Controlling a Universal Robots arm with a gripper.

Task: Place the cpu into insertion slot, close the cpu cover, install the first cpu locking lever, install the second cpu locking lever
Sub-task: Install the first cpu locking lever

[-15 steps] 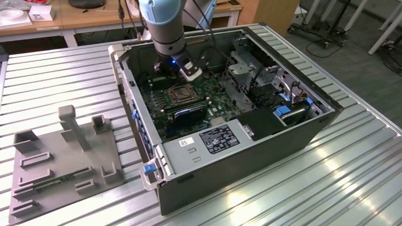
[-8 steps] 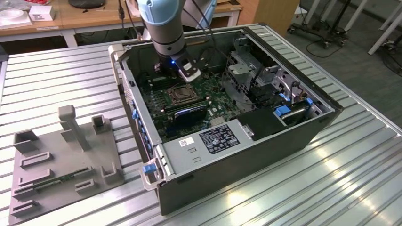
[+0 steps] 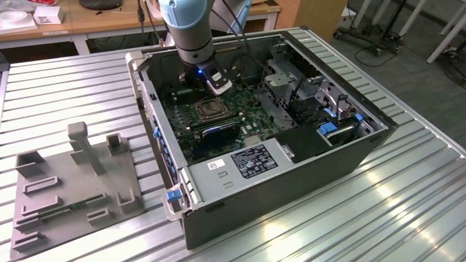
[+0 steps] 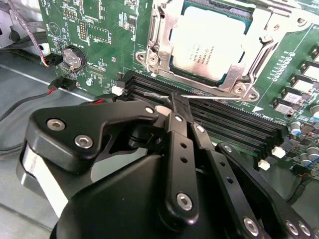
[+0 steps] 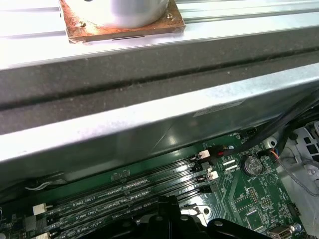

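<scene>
On the exterior view's left, a grey holder plate (image 3: 69,185) with upright posts lies on the ribbed metal table (image 3: 364,218), well apart from the gripper. Next to it, toward the right, stands the open computer case (image 3: 291,164) with the green board (image 3: 218,117) on its floor. The arm (image 3: 187,27) comes down from above into the case, and the gripper (image 3: 217,84) hangs just above the board, close to the socket (image 3: 209,109) and slightly beyond it.

Near the gripper, in the second wrist view, a round coin battery (image 4: 72,56) sits on the board to one side. The two black fingers (image 4: 178,149) are pressed together, and their tips meet at a thin silvery wire lever (image 4: 199,96) that lies across the long black memory slots (image 4: 224,127). I cannot tell if the tips really pinch this lever or only touch it. Just beyond the fingertips is the socket (image 4: 239,89), and the chip (image 4: 209,42) already lies inside it, flat, with its pale metal top up. The cover (image 4: 159,45), a silvery frame, lies down around the chip.

Behind the gripper, in the first wrist view, the memory slots (image 5: 124,194) run beside the dark wall of the case (image 5: 149,74), and the coin battery (image 5: 250,164) is on the board near a bundle of cables (image 5: 279,129).
</scene>
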